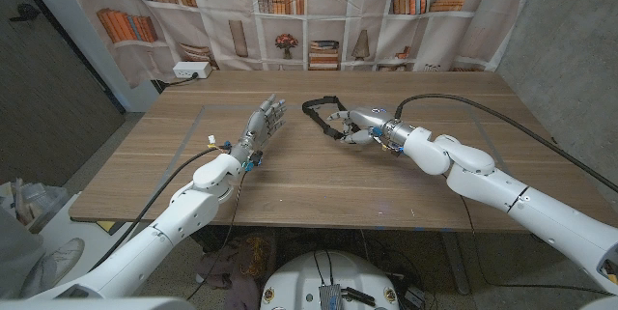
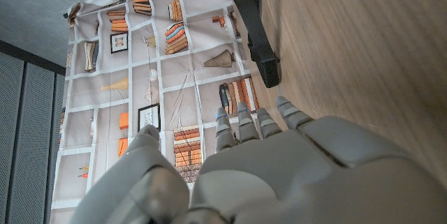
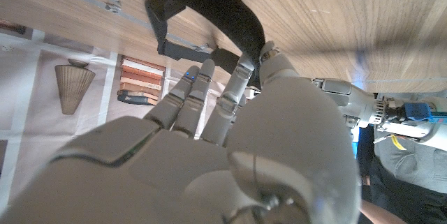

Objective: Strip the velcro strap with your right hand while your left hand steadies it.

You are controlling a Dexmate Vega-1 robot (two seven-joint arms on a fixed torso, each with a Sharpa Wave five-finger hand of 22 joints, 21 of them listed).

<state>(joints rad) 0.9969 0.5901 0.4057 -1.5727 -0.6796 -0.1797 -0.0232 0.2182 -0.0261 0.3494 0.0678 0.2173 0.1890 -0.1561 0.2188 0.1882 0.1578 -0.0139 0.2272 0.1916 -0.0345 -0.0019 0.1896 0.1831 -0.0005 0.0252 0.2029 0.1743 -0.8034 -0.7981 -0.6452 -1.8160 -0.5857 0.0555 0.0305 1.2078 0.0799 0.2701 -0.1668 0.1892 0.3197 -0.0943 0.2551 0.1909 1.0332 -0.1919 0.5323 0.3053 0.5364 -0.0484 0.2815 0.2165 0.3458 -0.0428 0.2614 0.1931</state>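
Nearest the head camera, both arms are seen reaching in over the table [image 1: 290,189]. Toward the far middle of the table the strap [image 1: 323,115], a black velcro loop, is found, arched up off the wood. The right hand [image 1: 352,125] is laid against it, and in the right wrist view its fingers [image 3: 241,77] are seen touching the strap's underside; whether the strap is truly pinched cannot be told. The left hand [image 1: 266,122] is held just beside the strap, apart from it, fingers straight and close together, nothing grasped. The step in hand is judged to be the approach: steadying is not yet begun. Next, the left hand must be brought onto the strap, and a free end must be gripped by the right.
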